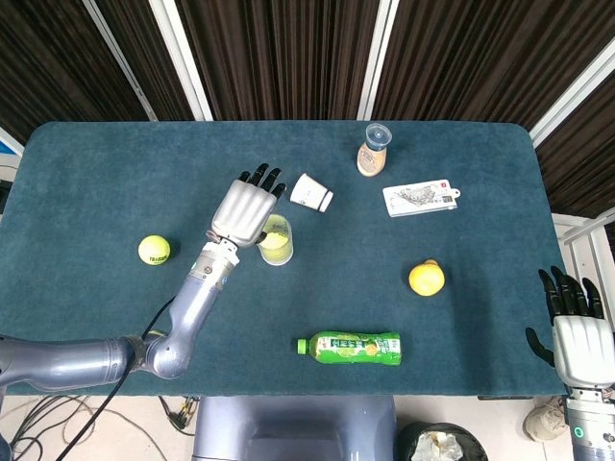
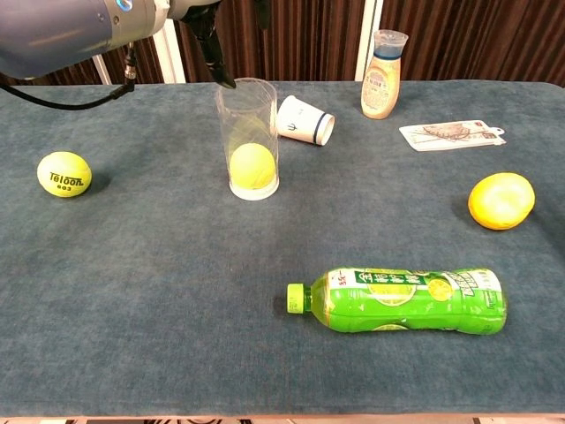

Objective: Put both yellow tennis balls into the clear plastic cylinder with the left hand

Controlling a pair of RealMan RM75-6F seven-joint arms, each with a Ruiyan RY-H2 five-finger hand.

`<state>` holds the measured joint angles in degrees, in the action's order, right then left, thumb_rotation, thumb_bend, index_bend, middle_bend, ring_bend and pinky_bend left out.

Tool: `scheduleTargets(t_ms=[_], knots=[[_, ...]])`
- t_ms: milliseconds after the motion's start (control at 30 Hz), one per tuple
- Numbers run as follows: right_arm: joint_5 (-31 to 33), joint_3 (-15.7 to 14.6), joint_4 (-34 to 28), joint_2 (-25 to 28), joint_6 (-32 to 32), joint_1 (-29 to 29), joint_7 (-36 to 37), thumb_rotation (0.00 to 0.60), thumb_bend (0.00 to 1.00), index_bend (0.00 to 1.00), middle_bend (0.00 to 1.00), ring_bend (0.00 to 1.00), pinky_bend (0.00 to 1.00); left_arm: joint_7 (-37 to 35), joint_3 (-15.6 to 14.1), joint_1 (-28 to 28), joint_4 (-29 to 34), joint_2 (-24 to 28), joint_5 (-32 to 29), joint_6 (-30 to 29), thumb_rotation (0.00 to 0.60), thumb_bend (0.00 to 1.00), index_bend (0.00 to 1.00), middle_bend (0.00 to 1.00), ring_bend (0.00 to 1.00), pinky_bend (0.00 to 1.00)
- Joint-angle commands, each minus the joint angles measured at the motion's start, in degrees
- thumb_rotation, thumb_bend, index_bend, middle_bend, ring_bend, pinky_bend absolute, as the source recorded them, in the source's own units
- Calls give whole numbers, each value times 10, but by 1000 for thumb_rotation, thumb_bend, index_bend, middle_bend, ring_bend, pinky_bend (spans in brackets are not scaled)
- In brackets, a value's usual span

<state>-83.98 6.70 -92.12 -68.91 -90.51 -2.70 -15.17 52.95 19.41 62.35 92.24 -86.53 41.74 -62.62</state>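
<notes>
Now the left hand (image 1: 248,208), fingers spread and empty, is hovering over the clear cylinder (image 2: 248,139); lifting straight up should be avoiding a tip-over.

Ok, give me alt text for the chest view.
One tennis ball sits at the bottom of the upright clear cylinder, the open left hand above its rim. The second tennis ball lies far left on the table.

"Teloon 603" on the loose tennis ball (image 2: 64,174)

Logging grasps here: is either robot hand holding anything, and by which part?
Nothing. The left robot hand is spread open above the clear plastic cylinder; the right robot hand is empty.
</notes>
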Motion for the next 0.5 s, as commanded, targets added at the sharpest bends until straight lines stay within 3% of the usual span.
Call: scheduleTargets(t_ms=[33, 200, 300, 500], knots=[[-1, 1, -1, 2, -3, 1, 2, 600, 340, 28, 75, 118, 87, -9, -4, -6, 25, 23, 12, -10, 600, 15, 287, 146, 97, 293], [-3, 1, -5, 5, -7, 3, 7, 600, 340, 28, 75, 119, 87, -29, -43, -51, 75, 86, 49, -33, 600, 15, 273, 165, 109, 316], [-5, -1, -11, 5, -9, 4, 1, 600, 339, 28, 75, 118, 87, -83, -98, -112, 90, 139, 88, -37, 600, 5, 272, 161, 109, 311], [-4, -4, -10, 0, -4, 3, -11, 600, 340, 28, 75, 119, 87, -182, -150, -161, 13, 147, 151, -3, 600, 0, 272, 153, 109, 297]])
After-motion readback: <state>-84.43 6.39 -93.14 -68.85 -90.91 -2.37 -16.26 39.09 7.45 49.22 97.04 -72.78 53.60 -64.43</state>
